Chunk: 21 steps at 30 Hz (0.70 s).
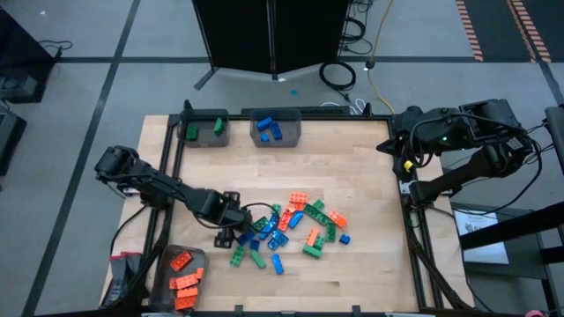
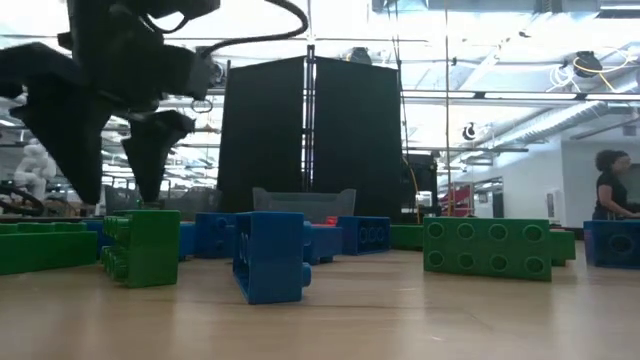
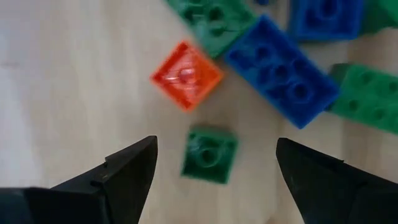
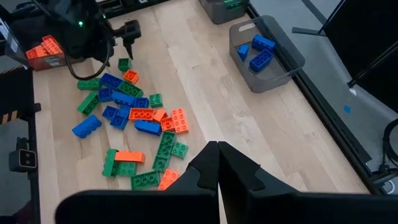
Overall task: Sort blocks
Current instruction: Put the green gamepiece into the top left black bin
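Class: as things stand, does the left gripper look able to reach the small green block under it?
Probably yes. The left gripper is open, its fingers either side of the small green block, with nothing between.

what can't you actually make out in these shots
- High view: blocks under the open left pincer are hidden by the arm.
- High view: the translucent grey green-block bin has contents too small to count.
- Left wrist view: the small green studded plastic brick is blurred.
- Low view: the translucent grey rectangular bin has its contents screened by blocks.
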Tool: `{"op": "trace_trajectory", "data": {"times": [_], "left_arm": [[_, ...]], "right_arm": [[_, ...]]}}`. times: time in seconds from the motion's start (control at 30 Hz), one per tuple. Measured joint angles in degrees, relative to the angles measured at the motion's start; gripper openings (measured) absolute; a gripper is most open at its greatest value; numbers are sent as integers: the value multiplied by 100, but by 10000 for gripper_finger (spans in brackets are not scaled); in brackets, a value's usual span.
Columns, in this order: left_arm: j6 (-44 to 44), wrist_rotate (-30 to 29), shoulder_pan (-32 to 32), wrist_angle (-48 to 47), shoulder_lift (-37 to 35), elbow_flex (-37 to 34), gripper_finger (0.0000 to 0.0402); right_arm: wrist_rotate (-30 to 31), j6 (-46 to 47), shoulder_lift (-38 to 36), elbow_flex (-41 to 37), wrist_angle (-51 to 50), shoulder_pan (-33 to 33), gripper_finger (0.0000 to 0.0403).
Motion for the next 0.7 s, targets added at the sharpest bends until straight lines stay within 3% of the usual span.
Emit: {"op": "trace_trajectory", "data": {"times": [0.43,0.57,0.7], "left_arm": [[-300,226,267,982,-1,-974,323],[-295,256,398,1000,-20,-1035,284],[-294,264,510,977,-19,-1037,220]], "right_arm": [[0,64,0,0,0,0,0],[0,127,0,0,0,0,0],[0,138,0,0,0,0,0]]}}
